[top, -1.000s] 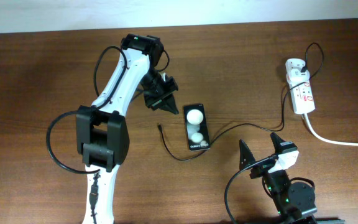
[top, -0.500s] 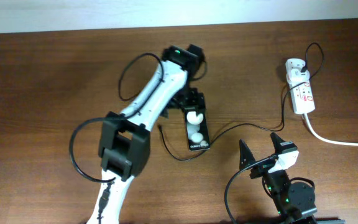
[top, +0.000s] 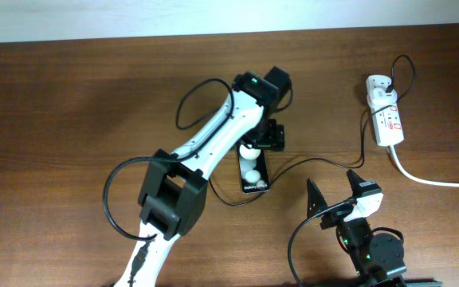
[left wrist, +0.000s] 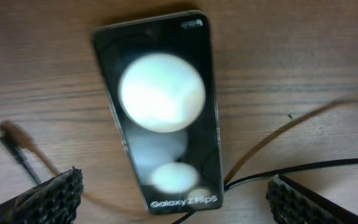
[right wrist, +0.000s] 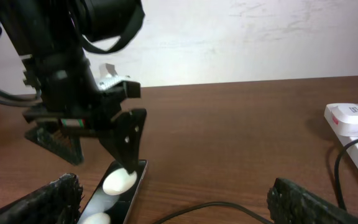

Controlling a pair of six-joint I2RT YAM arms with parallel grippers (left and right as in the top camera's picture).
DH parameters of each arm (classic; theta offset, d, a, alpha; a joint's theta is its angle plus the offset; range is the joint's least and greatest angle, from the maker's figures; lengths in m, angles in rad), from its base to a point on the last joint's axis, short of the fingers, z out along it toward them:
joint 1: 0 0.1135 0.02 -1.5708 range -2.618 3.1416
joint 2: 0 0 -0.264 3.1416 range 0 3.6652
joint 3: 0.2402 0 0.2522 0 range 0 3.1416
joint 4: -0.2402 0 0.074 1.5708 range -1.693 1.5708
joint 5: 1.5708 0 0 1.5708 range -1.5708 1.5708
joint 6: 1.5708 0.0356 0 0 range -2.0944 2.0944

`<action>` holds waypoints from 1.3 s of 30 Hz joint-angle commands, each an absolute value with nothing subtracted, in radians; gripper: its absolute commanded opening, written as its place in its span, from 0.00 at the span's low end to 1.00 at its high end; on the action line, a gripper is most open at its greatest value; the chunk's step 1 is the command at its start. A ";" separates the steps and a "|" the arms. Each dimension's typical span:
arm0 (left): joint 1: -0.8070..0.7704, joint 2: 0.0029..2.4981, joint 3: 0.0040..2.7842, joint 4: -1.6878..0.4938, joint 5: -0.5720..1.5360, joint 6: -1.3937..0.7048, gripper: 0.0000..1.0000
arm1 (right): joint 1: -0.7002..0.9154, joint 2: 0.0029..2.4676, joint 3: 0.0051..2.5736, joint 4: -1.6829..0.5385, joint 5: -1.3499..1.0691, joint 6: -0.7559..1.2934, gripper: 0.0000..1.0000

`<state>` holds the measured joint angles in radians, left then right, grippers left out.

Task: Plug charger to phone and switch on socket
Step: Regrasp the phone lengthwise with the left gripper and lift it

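The black phone (top: 253, 174) with two white round patches lies flat mid-table. My left gripper (top: 260, 143) hovers open over its far end, one finger on each side, touching nothing. From the left wrist the phone (left wrist: 160, 118) fills the space between the fingertips (left wrist: 55, 196). The charger's black cable (top: 325, 162) runs from the white adapter (top: 378, 85) round the phone's near end; its plug tip (left wrist: 11, 146) lies blurred on the wood left of the phone. The socket (top: 389, 121) sits far right. My right gripper (top: 332, 178) rests open and empty at the front.
The thick white cord (top: 433, 180) leaves the socket toward the right edge. From the right wrist I see the left gripper (right wrist: 92, 146) above the phone (right wrist: 114, 186), the cable (right wrist: 229, 208) on the wood, the socket (right wrist: 353, 121) at right, and a white wall behind.
My left arm has swung right from beside the phone to directly above it, and its jaws have gone from shut to open. The right arm has not moved.
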<state>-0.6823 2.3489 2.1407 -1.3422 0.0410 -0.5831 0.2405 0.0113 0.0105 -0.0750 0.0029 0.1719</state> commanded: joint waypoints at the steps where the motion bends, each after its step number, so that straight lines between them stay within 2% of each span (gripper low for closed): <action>1: -0.693 2.347 2.054 -1.298 0.048 -0.567 0.99 | 0.234 0.004 0.006 -0.082 0.005 0.161 0.99; 24: -0.689 2.358 1.831 -1.090 0.082 -0.685 0.99 | 0.234 0.004 0.006 -0.082 0.005 0.162 0.99; 28: -0.689 2.358 1.831 -1.085 0.082 -0.685 0.84 | 0.234 0.004 0.006 -0.082 0.005 0.162 0.99; 29: -0.689 2.358 1.831 -1.085 0.082 -0.685 0.77 | 0.234 0.004 0.006 -0.082 0.005 0.162 0.99; 39: -0.689 2.358 1.831 -1.085 0.082 -0.685 0.53 | 0.234 0.004 0.006 -0.082 0.005 0.162 0.99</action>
<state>-0.6926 2.3329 1.8622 -1.0996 0.0528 -0.6857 0.2405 0.0109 0.0105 -0.0750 0.0025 0.1711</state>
